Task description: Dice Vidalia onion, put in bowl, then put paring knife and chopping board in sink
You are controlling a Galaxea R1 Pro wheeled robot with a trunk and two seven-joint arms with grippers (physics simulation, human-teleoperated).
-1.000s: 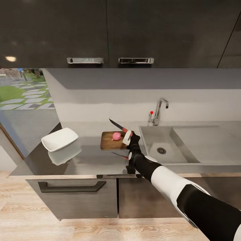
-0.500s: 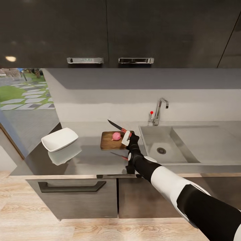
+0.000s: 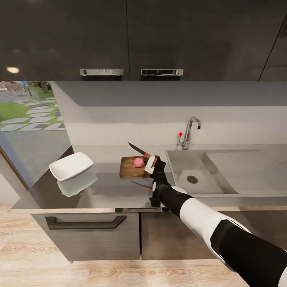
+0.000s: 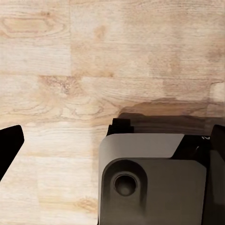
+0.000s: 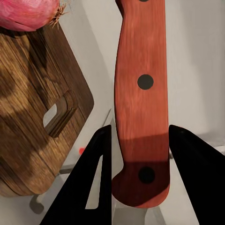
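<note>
The Vidalia onion (image 3: pixel 138 162), pink-skinned and whole, sat on the chopping board (image 3: pixel 128 169), near its middle, slightly toward the far edge; in the right wrist view the onion (image 5: pixel 28 13) lay near the middle of the board (image 5: pixel 33 136), beyond the handle hole. The board rested on the glossy grey table (image 3: pixel 99 191), just left of the sink (image 3: pixel 199 175). The right gripper (image 3: pixel 152 163) was closed around the red-orange handle of the paring knife (image 3: pixel 139 150), and the dark blade pointed up and to the far left, above the board's far edge. In the right wrist view the knife handle (image 5: pixel 140 93) with its three dark rivets stood between the two black fingers (image 5: pixel 89 187), one at either side of it, with the board off to one side and below. The white bowl (image 3: pixel 71 165) lay on the table well to the left of the board, near the left end. The faucet (image 3: pixel 190 131) stood at the far left corner of the sink. The left gripper's state could not be told: the left wrist view showed a dark finger (image 4: pixel 8 145) over the wooden floor (image 4: pixel 70 70) and the robot's grey base (image 4: pixel 150 183)
</note>
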